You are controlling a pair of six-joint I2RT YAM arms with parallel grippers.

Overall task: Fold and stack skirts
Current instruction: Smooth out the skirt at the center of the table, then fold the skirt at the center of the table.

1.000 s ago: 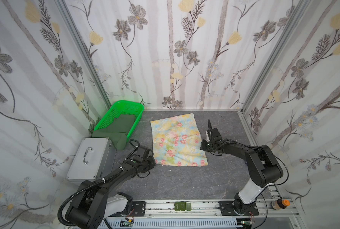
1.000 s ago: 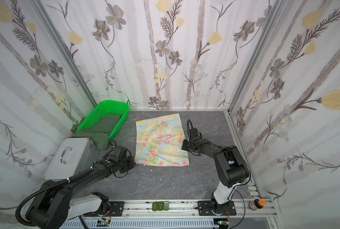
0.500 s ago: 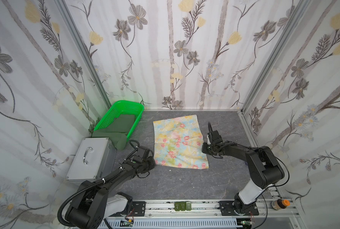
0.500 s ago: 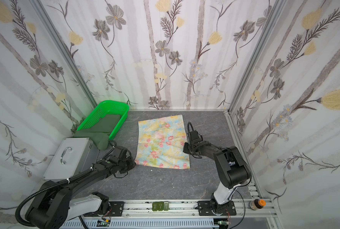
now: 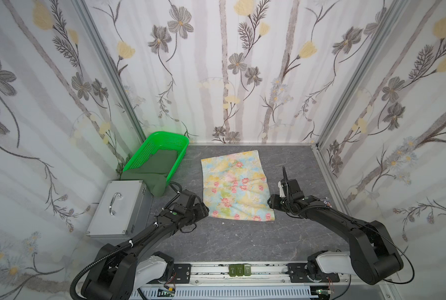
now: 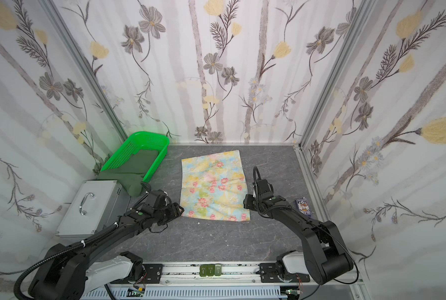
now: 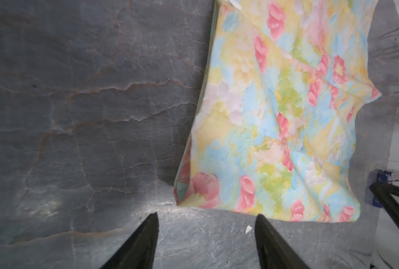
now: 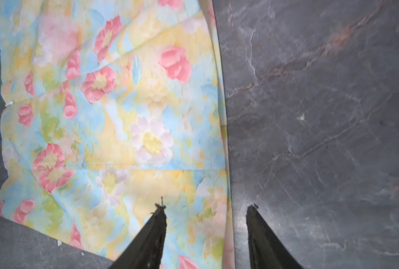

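Here the left hand (image 7: 206, 216) is seen spread, with nothing between its fingers (image 7: 145, 244). It is held low over the bare table (image 5: 229, 241), and the near corner of the flowered skirt (image 7: 275, 130) lies just ahead of it, not touched. The right hand (image 8: 206, 206) is likewise spread and empty. It is placed astride the skirt's side edge, so that one finger (image 8: 153, 235) is over the cloth and the other over bare stone; whether the cloth is touched cannot be told.

Between the two hands the flowered skirt is laid flat. Doubled layers can be made out along its edges and a stitched hem runs across it, so at least one fold is judged done. Beyond the left hand, well off to its outer side, the dark green skirt (image 5: 162, 166) is found in the green basket (image 5: 164, 137), with one end spilling out beside a metal case (image 5: 120, 207). It is not yet folded.

The step in hand is therefore taken to be the folding of the flowered skirt, midway. For the next move, both layers at the near edge would need to be pinched by each hand and carried over evenly. The thin cloth is expected to slip or wrinkle if only the top layer is caught.
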